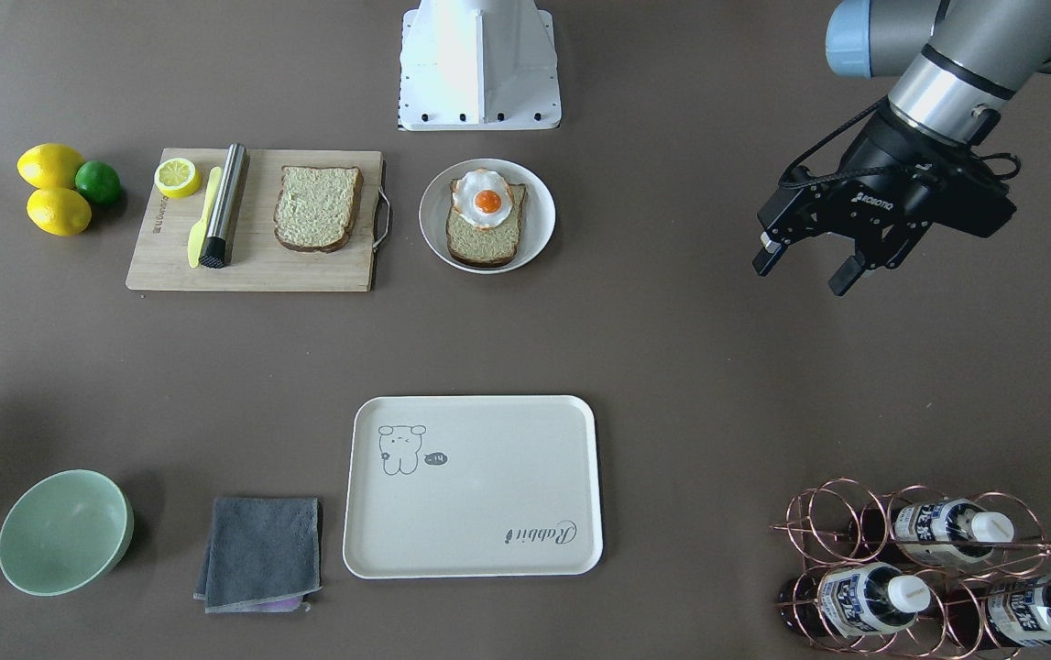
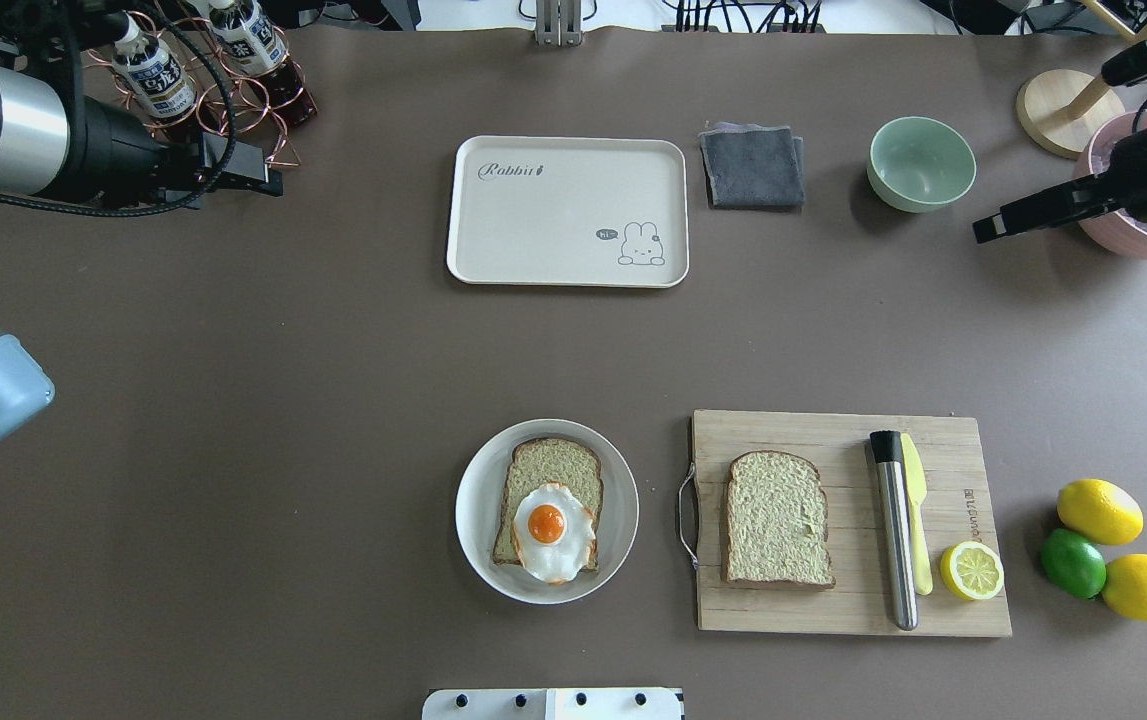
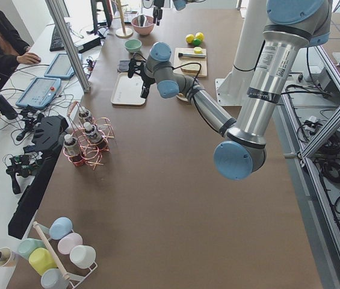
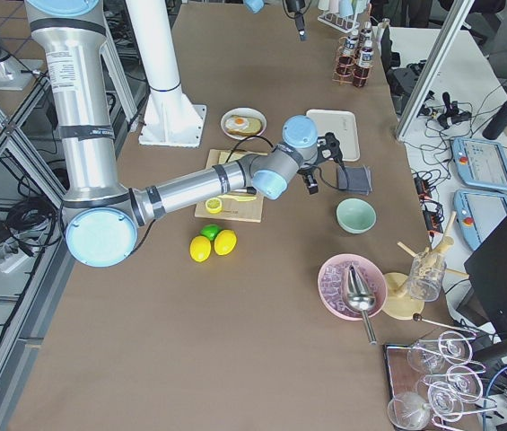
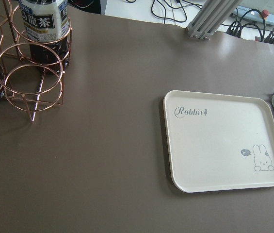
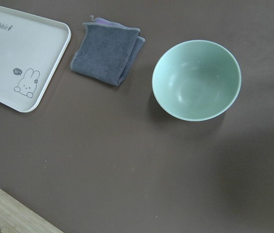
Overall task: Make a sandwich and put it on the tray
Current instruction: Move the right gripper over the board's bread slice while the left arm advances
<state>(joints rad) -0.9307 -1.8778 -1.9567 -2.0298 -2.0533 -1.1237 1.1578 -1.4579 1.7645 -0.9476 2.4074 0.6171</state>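
Table (image 2: 283, 400), brown and wide, takes up nearly everything I can see, and the two arms come in only partly. The left arm (image 2: 3, 130) is cut by the edge of the overhead view, and its left gripper (image 1: 803, 275) hangs above bare table with the two fingers spread and nothing between them. The right gripper (image 2: 983, 232) shows from overhead only edge-on, as one dark bar, with the rest of that arm lost past the frame, so I cannot tell whether it is spread or closed. The wooden cutting board (image 2: 843, 600) carries one bread slice (image 2: 778, 515) lying flat. The cream tray (image 2: 573, 215) sits on the far side of the table from the robot, well apart from the food. Just beside the board, the round white plate (image 2: 478, 500) holds the other bread slice (image 2: 558, 465), and the fried egg (image 2: 553, 530) lies on top of it, hiding much of the half nearest the robot
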